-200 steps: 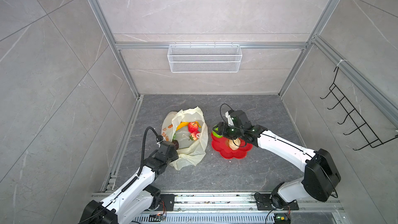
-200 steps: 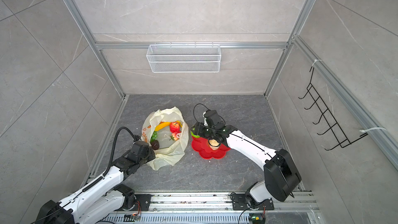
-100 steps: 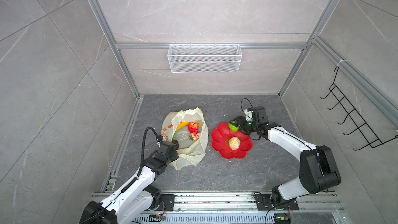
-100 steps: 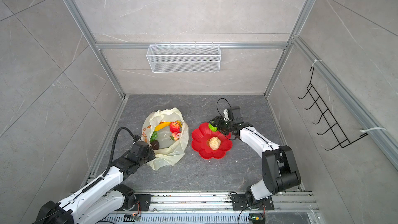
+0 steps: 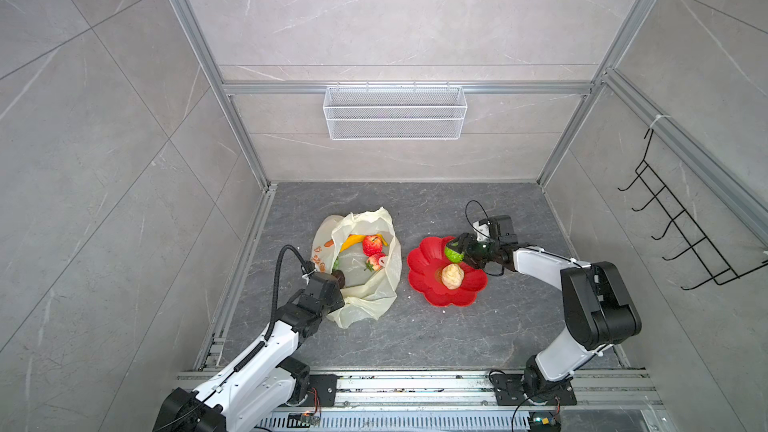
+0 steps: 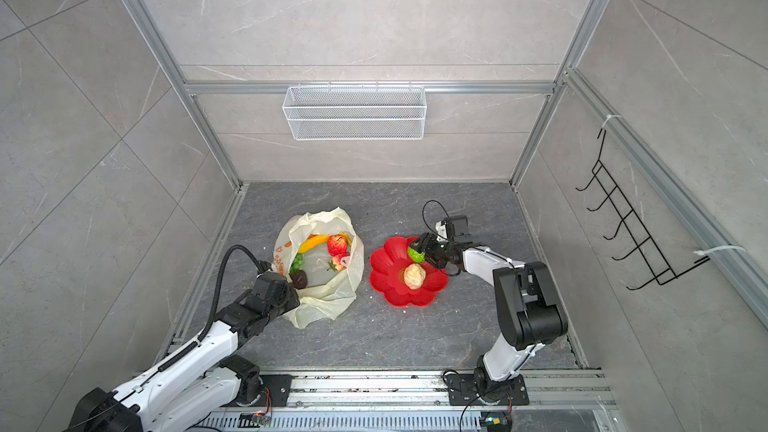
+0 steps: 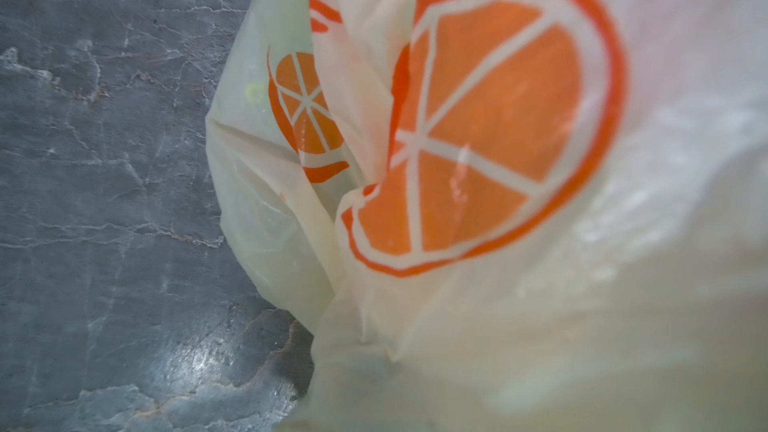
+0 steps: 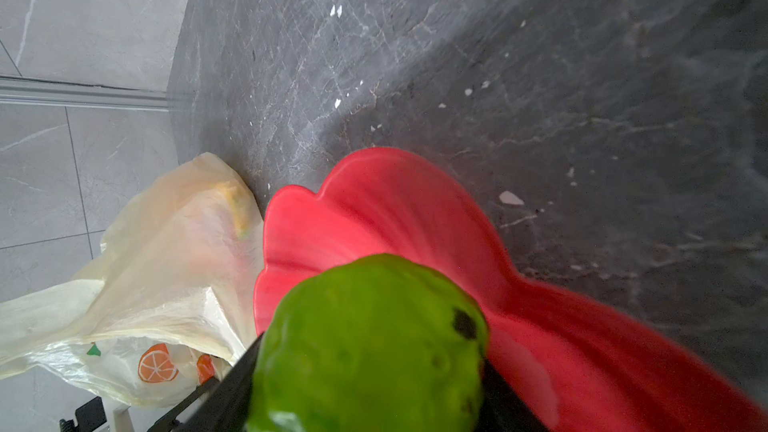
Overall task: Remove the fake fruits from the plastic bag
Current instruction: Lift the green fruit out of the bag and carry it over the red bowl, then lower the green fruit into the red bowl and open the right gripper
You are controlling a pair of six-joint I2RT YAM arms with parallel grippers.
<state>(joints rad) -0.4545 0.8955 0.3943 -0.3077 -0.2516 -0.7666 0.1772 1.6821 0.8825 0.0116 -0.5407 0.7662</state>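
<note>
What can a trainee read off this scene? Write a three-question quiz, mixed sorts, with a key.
1. True or false: the right gripper holds the green fruit.
2. Which lies on the plate? A pear; B beige fruit; C lemon.
3. Fill in: the left gripper is shut on the ____.
Key: 1 true; 2 B; 3 bag.
</note>
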